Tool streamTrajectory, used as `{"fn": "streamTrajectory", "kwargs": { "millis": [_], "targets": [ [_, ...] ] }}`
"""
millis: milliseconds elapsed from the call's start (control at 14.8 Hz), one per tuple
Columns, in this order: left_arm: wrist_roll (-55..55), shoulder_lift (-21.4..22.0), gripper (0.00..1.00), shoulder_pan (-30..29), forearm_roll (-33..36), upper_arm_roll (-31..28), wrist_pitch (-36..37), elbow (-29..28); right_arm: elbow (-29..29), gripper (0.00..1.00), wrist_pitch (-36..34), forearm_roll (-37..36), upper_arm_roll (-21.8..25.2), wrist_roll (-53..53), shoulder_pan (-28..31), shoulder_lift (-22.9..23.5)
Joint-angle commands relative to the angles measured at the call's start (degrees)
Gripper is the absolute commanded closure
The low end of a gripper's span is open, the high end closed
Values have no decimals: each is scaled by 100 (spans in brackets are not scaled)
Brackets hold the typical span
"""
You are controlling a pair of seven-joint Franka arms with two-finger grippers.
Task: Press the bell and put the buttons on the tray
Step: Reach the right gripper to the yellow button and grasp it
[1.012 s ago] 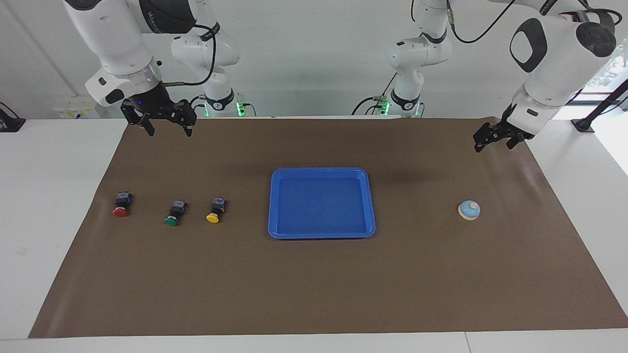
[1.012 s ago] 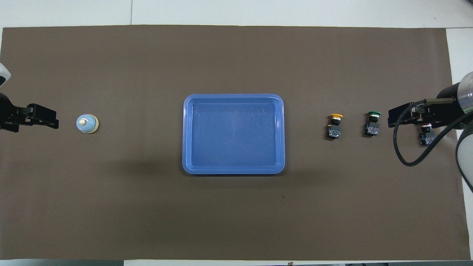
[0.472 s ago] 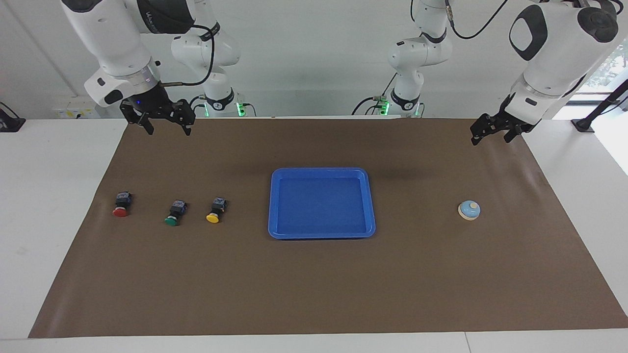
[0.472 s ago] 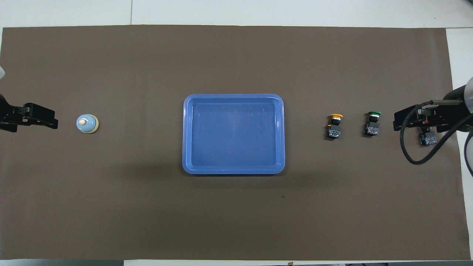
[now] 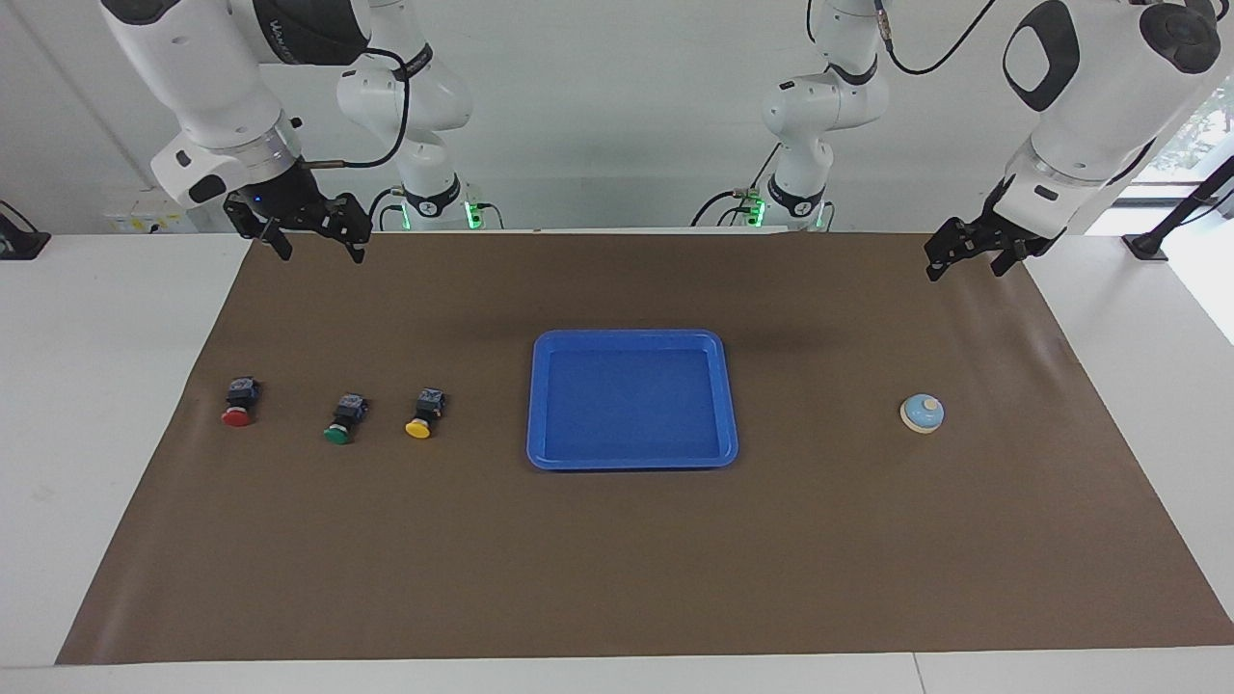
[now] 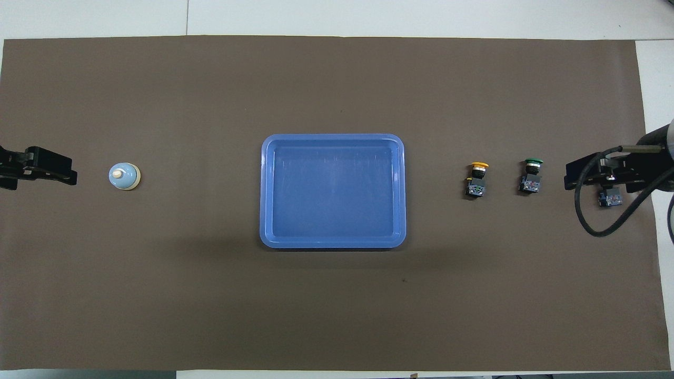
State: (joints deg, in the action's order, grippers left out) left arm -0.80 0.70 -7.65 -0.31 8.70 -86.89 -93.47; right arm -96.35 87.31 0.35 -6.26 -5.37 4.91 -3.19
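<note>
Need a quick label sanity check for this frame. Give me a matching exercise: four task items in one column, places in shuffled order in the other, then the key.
Things:
1. bell
2. tray
3. red button
4. yellow button

Places:
A. middle of the brown mat
B. alone toward the left arm's end of the table
C. last in the button row, nearest the right arm's end of the table
D. the button closest to the tray

Pairs: 1-B, 2-A, 3-C, 4-D
</note>
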Motion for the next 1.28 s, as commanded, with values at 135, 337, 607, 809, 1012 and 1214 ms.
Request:
{"fn": "streamTrajectory", "kwargs": {
  "millis": [135, 337, 607, 809, 1012, 1214],
  "targets": [
    [-96, -8, 0, 106, -101, -35, 147, 101, -1727, 0, 1646, -53, -95, -445, -262, -482],
    [-104, 1, 0, 114, -101, -35, 216, 118, -1808, 0, 2384, -53, -95, -912, -447, 334],
    [-113, 18, 0, 193, -57, -44, 366, 136, -2614, 0, 3825, -88, -86, -1115, -447, 697],
    [-113, 9, 0, 193, -48, -44, 445, 232, -2881, 0, 4513, -166, -78, -1141, -447, 1012],
    [-174, 9, 0, 193, -22, -44, 454, 232, -2863, 0, 4838, -307, -77, -1168, -447, 1311],
    [-175, 9, 0, 193, -22, -44, 463, 223, -2819, 0, 5146, -579, -69, -1317, -447, 1619]
  ]
}}
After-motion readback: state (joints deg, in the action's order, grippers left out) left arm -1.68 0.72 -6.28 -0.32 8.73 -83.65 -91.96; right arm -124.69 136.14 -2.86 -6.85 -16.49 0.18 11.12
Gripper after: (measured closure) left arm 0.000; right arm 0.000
